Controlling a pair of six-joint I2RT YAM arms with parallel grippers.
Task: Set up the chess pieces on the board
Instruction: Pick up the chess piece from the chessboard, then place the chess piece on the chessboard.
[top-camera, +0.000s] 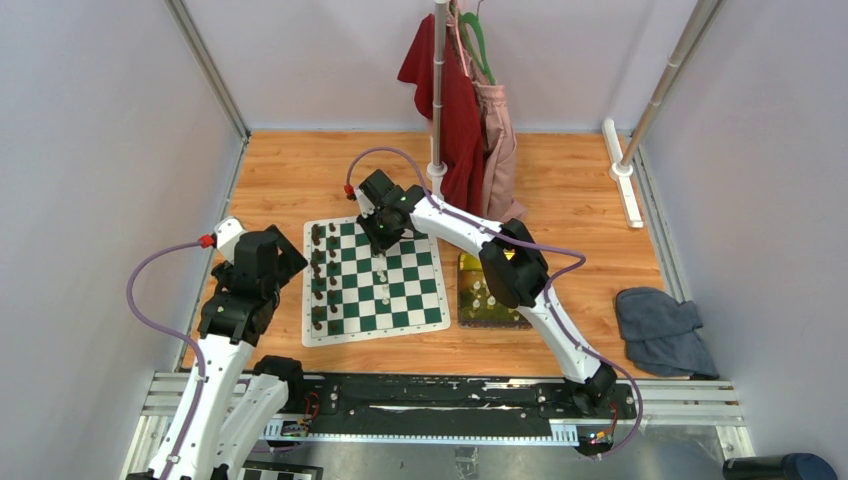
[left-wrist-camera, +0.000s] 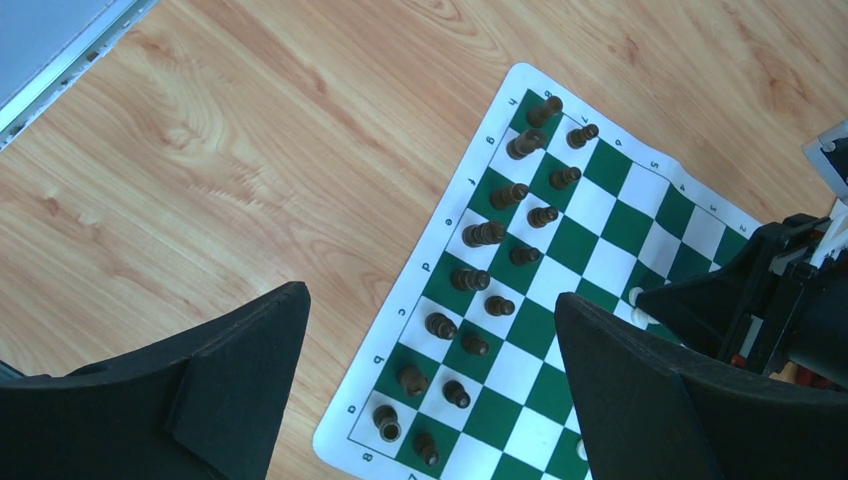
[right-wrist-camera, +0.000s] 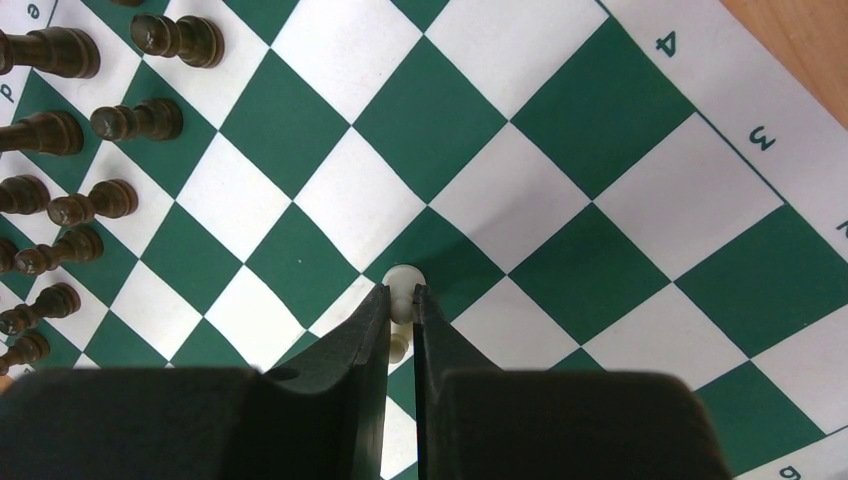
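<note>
The right hand (right-wrist-camera: 401, 300) is closed on a small cream-white piece (right-wrist-camera: 401, 278), its fingers pinching it just below the rounded head. That narrow grip keeps the piece upright and leaves its base free to meet the board (right-wrist-camera: 560, 180). The piece sits over a green square near the middle of the mat, well apart from the dark chessmen (right-wrist-camera: 135, 120) ranked along the far files. Whether its base touches the mat cannot be told from these views.

The overhead camera shows why the arm reaches across: more cream-white pieces wait in the yellow-green tray (top-camera: 468, 262) beside the board, on the right arm's side, so that arm does the fetching. A couple of white pieces (top-camera: 381, 277) stand mid-board already. White's home ranks look mostly unfilled, so the job seems early.

The left hand (left-wrist-camera: 430, 298) hangs open and empty above the desk (left-wrist-camera: 200, 150) beside the dark side of the board – out of the way, probably to keep the working arm's path free
</note>
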